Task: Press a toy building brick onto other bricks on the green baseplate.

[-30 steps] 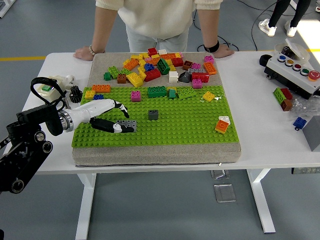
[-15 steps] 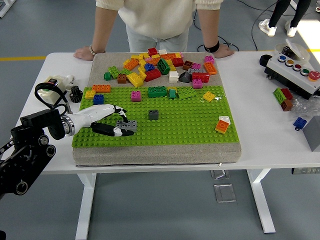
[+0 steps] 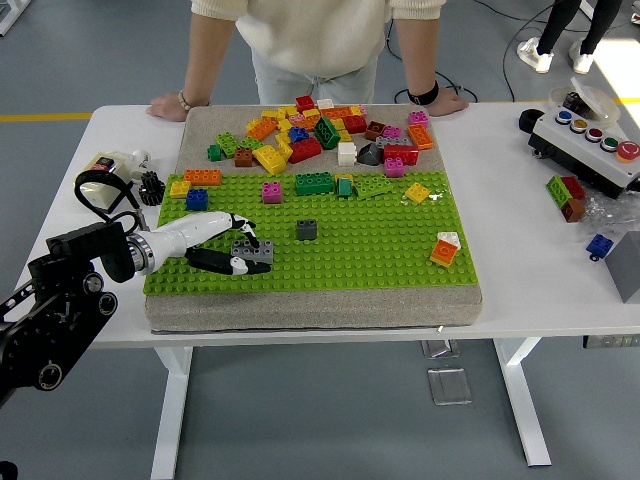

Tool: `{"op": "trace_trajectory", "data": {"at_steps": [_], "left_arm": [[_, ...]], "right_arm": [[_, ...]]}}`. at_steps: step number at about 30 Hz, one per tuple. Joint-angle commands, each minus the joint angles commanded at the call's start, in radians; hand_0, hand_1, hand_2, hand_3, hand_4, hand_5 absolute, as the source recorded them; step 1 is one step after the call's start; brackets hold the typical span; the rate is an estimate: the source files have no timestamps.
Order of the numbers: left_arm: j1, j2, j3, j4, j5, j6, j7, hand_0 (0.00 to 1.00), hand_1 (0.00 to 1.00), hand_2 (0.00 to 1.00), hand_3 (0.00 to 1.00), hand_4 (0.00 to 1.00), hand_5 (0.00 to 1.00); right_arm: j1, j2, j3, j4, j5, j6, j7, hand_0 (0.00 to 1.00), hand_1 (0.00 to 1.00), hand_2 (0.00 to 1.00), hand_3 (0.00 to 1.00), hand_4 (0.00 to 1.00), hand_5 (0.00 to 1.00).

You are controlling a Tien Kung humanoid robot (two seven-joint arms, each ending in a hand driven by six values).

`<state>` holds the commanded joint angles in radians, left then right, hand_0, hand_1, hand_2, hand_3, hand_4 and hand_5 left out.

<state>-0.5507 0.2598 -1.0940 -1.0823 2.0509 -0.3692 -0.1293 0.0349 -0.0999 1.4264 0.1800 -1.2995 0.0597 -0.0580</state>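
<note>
The left hand (image 3: 222,245) reaches in from the left edge over the green baseplate (image 3: 380,250), its fingers open at a long grey brick (image 3: 254,251) near the plate's left front corner. The thumb sits under or in front of the brick and the other fingers lie along its top. The brick is resting on the studs. The right arm is out of sight.

The step in hand doesn't look like a carry — the brick is not gripped and not yet placed on another one. The nearest candidate is a small dark grey brick (image 3: 306,229), standing alone on the plate just to the right and a little farther back. The next move probably calls for pushing the long grey brick straight down where it sits.

A person stands at the far side, both hands (image 3: 168,108) resting on the white table (image 3: 520,200), clear of the loose brick pile (image 3: 320,135).
</note>
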Motion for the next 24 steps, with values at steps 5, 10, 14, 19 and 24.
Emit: {"op": "trace_trajectory", "data": {"at_steps": [5,10,14,19,24], "left_arm": [[-0.005,-0.002,0.0,0.011,0.002,0.002,-0.001,0.998,0.963,0.936,0.681,0.998,0.831],[-0.008,-0.004,0.0,0.021,0.003,0.005,-0.002,0.998,0.96,0.935,0.678,0.998,0.827],[-0.009,-0.005,0.001,0.03,0.005,0.006,-0.003,0.998,0.96,0.935,0.678,0.998,0.827],[-0.009,-0.007,0.001,0.041,0.008,0.009,-0.003,0.998,0.959,0.93,0.676,0.998,0.823],[-0.009,-0.009,0.002,0.052,0.009,0.013,-0.003,0.998,0.957,0.926,0.674,0.998,0.82]], "right_arm": [[0.0,0.0,-0.001,0.0,0.0,0.0,0.0,0.761,0.687,0.731,0.696,0.978,0.5],[0.0,-0.001,0.0,0.0,0.0,0.0,-0.001,0.761,0.687,0.731,0.695,0.978,0.499],[0.001,-0.001,0.001,0.0,0.002,0.0,-0.001,0.761,0.687,0.731,0.695,0.978,0.499],[0.001,-0.002,0.003,0.0,0.002,0.0,-0.001,0.762,0.687,0.731,0.695,0.977,0.499],[0.001,-0.001,0.003,0.0,0.003,0.0,0.0,0.761,0.686,0.731,0.697,0.977,0.499]]}}
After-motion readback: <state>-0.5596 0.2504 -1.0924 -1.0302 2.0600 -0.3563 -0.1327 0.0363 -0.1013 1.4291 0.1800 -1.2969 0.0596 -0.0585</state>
